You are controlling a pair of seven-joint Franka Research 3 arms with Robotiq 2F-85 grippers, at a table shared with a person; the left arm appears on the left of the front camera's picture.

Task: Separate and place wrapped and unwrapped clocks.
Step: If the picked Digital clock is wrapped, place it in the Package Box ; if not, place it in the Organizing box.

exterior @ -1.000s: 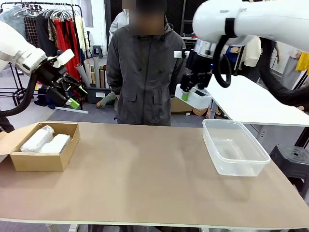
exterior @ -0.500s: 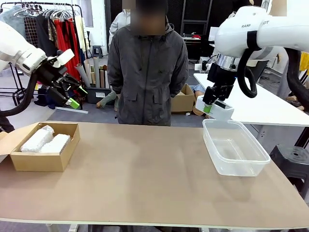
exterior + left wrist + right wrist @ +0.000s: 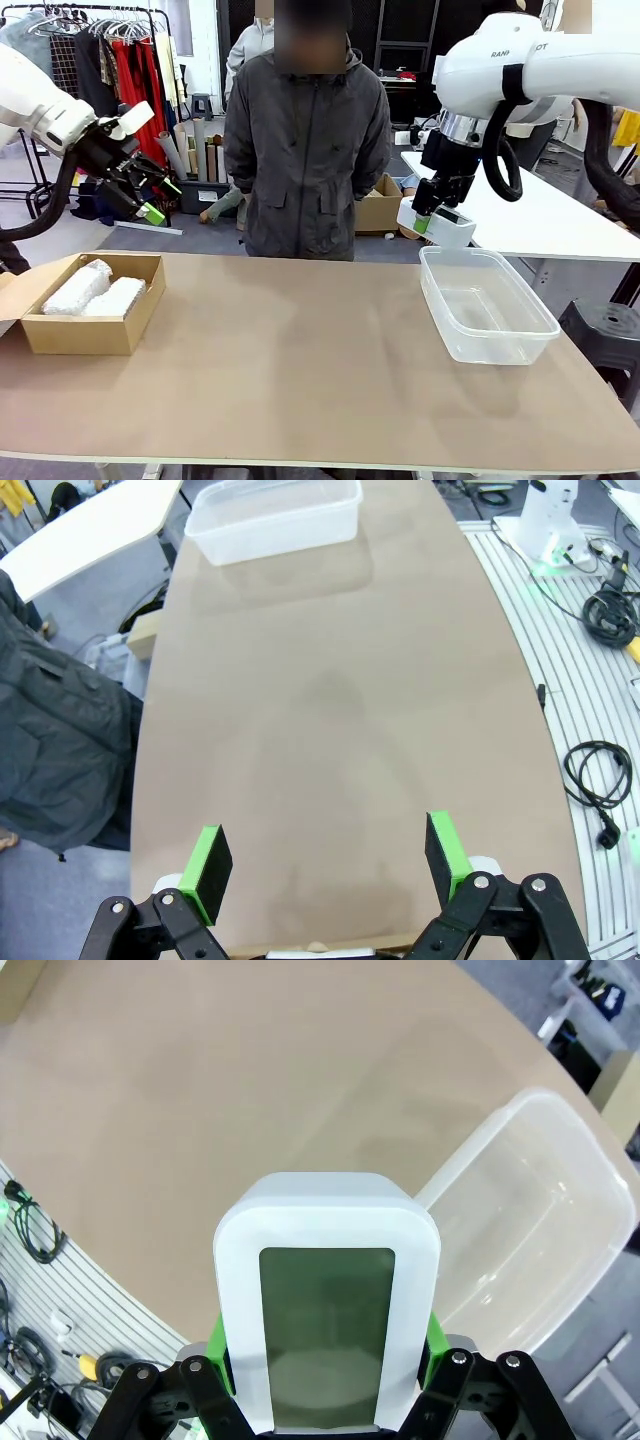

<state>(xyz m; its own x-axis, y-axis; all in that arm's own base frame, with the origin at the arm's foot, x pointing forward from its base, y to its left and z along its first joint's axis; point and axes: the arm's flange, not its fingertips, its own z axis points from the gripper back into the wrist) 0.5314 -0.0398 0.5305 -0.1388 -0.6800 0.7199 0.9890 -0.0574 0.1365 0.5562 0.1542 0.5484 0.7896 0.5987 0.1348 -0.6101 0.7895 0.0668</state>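
Worktop and room
Your brown worktop (image 3: 300, 360) carries a cardboard box (image 3: 90, 325) and clear tub (image 3: 485, 305); clothes rack (image 3: 110, 50) behind; right hand (image 3: 428, 215) grips the bare clock (image 3: 325, 1350), left hand (image 3: 325, 865) gapes, nothing in it.

Two wrapped clocks (image 3: 95, 287) boxed; bare clock (image 3: 327, 1355) aloft.

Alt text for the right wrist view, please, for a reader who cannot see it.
The right gripper is shut on a bare white clock, its grey-green screen facing the camera. Beyond it lies the brown table, with an empty clear plastic tub at the right.
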